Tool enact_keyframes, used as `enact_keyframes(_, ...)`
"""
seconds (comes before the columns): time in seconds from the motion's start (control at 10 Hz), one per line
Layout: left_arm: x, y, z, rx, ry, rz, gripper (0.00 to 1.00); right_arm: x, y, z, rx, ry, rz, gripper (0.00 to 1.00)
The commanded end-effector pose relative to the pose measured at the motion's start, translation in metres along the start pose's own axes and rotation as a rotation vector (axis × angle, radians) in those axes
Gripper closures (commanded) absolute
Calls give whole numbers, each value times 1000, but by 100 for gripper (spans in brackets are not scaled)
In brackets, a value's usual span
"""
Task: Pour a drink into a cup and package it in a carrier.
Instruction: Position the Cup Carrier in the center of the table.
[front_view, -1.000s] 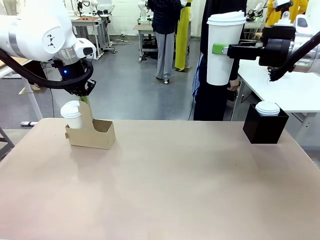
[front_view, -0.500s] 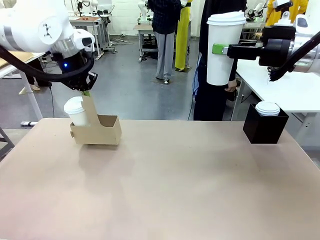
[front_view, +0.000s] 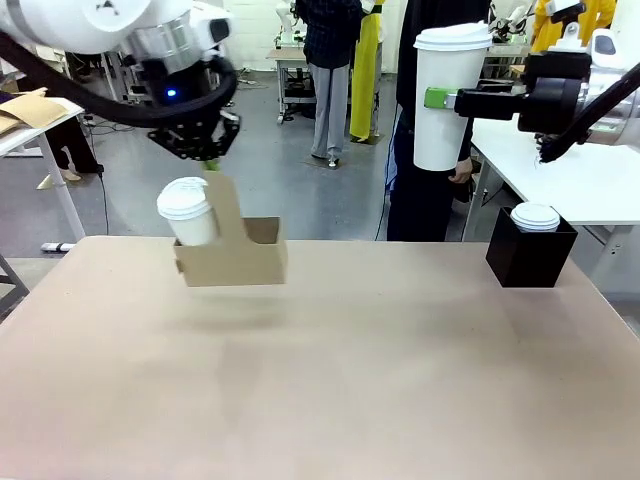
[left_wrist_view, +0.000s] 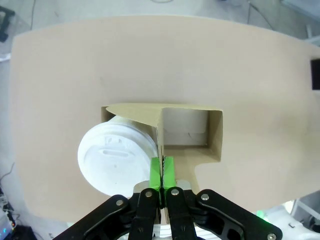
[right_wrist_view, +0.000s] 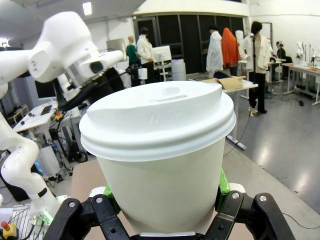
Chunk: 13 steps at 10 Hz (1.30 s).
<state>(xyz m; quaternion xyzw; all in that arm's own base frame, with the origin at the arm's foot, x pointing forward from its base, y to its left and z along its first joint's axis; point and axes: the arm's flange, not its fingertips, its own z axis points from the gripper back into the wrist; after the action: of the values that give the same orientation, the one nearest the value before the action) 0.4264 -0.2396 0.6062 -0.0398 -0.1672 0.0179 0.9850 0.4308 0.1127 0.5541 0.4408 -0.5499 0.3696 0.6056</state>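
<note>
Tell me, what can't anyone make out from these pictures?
- Front view: whether the cup in the right end effector is filled; its lid hides the inside.
- Front view: what sits under the white lid in the black box, behind its wall.
- Right wrist view: that cup's base, hidden behind the end effector.

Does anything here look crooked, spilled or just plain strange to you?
Nothing is spilled or damaged. One oddity: the carrier hangs above the table from the left claw, pinched by its handle tab, with a lidded cup beside an empty slot. The right claw holds a second cup high up.
</note>
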Motion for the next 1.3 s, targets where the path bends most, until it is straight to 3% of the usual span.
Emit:
enact_keyframes(0.0,-17,-28,4,16,4,32,98,2,2,-1,5,-6,5,19)
enact_keyframes(0.5,-54,-96,-35,57,7,28,98,2,2,-1,5,-6,5,19)
enact_keyframes(1.2,-83,-111,-97,101,72,3,98,2,2,-1,5,-6,5,19)
